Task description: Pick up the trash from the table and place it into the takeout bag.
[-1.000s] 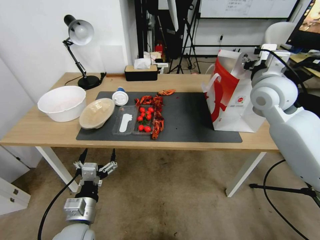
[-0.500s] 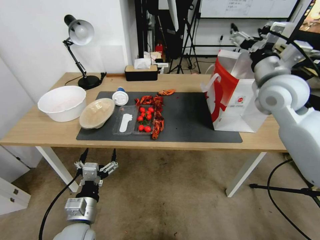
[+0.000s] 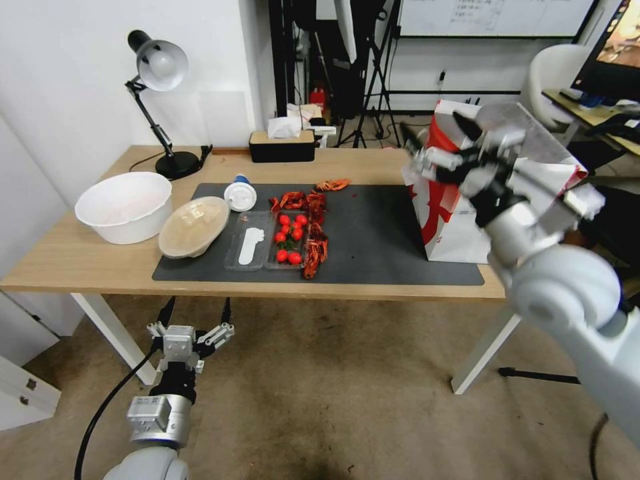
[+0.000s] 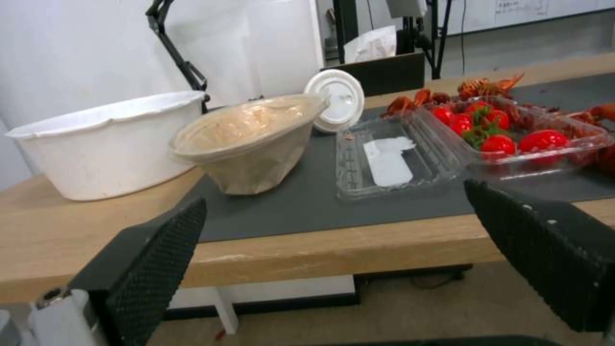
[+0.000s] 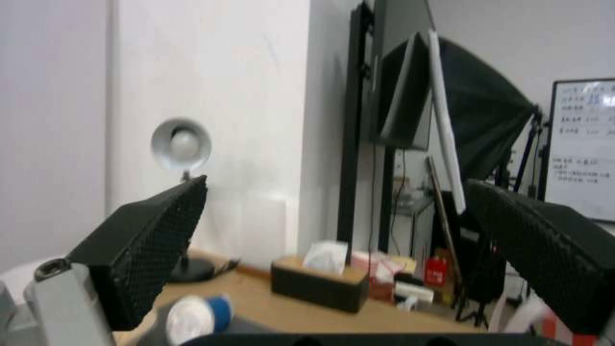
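The right gripper [image 3: 437,143] hangs empty with jaws open before the large white-and-red paper takeout bag [image 3: 448,220]. The round beige bowl [image 3: 193,227] leans on the dark mat; the left gripper [image 3: 195,319] waits open-jawed below the light-wood desk [image 3: 80,257].

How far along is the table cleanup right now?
Nothing visibly bagged. The right gripper hangs open and empty beside the takeout bag; the left gripper waits open below the table edge. The round beige bowl and small white-lidded cup are on the mat.
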### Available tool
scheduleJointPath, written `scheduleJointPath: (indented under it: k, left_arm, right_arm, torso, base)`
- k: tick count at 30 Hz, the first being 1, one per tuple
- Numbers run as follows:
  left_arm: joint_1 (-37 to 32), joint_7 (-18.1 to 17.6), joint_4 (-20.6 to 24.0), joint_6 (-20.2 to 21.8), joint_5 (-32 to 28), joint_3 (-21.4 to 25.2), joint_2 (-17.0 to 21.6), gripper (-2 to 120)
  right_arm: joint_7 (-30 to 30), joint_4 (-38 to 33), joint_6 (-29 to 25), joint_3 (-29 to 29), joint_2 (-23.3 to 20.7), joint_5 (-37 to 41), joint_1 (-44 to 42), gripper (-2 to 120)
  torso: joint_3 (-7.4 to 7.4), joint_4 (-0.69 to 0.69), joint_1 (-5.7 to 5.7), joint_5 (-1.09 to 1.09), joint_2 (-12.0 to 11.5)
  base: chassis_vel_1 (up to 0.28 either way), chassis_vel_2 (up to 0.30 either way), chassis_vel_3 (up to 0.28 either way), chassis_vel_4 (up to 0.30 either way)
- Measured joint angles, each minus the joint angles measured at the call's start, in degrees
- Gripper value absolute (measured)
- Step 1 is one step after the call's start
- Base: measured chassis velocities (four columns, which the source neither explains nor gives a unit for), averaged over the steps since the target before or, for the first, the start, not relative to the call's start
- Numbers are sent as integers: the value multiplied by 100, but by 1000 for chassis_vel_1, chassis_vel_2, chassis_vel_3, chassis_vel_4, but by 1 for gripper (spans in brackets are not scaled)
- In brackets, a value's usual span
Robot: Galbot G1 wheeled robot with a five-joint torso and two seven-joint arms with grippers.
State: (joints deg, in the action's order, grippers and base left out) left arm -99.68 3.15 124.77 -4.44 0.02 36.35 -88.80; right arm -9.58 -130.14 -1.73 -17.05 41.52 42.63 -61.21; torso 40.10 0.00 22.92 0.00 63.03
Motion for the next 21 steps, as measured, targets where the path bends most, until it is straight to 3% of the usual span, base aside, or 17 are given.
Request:
scheduleJointPath:
  k: [8, 11, 15, 21]
  left_arm:
    - [-11, -8, -1, -20, -14, 35, 48, 100]
    - [2, -12, -20, -23, -31, 37, 77, 100]
    - [14, -12, -33, -23, -34, 16, 95, 100]
    - [31, -12, -53, -23, -43, 4, 107, 100]
  right_arm:
    - [-117, -109, -400, -316, 643, -1368, -1662, 100]
    - [-239, -57, -730, -400, 1148, -2091, -2504, 100]
    - [-481, 122, -1113, -306, 1661, -2712, -3151, 100]
    - [-654, 204, -1262, -236, 1949, -2985, -3483, 100]
  torso:
    - [0, 0, 0, 0, 0]
    - [0, -1, -1, -1, 0]
    - [0, -2, -1, 0, 0]
    - [0, -1, -1, -1, 1]
  base:
    - [0, 0, 0, 0]
    - [0, 0, 0, 0]
    - [0, 0, 0, 0]
    - [0, 0, 0, 0]
